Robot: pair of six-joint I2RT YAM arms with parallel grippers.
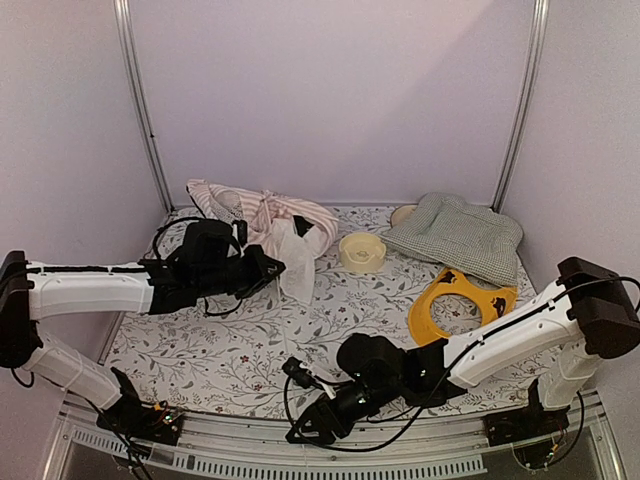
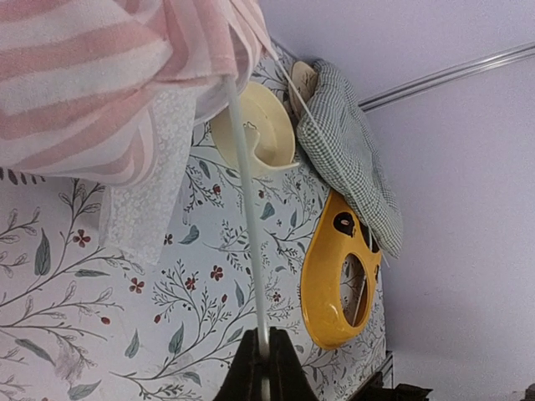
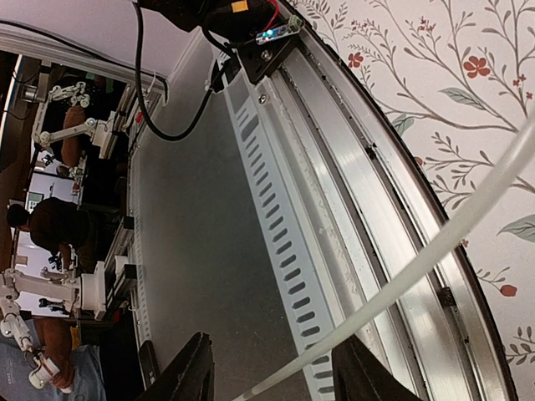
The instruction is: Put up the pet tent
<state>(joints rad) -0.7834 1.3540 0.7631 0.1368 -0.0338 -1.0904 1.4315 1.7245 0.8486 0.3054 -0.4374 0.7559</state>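
The pet tent (image 1: 265, 220) lies crumpled at the back left, pink-and-white striped with a white sheer flap hanging forward. In the left wrist view its striped fabric (image 2: 84, 75) fills the upper left. A thin white pole (image 2: 247, 209) runs from the fabric down into my left gripper (image 2: 266, 368), which is shut on it. That gripper (image 1: 275, 268) sits just left of the flap. My right gripper (image 1: 305, 430) is over the table's front edge. It is open (image 3: 276, 386), and a white pole (image 3: 401, 280) crosses slantwise between its spread fingers without being clamped.
A green-and-white checked cushion (image 1: 455, 235) lies at the back right, with a cream bowl (image 1: 362, 250) to its left and a yellow ring-shaped piece (image 1: 460, 300) in front. The metal front rail (image 3: 334, 209) runs under the right gripper. Walls close the back and sides.
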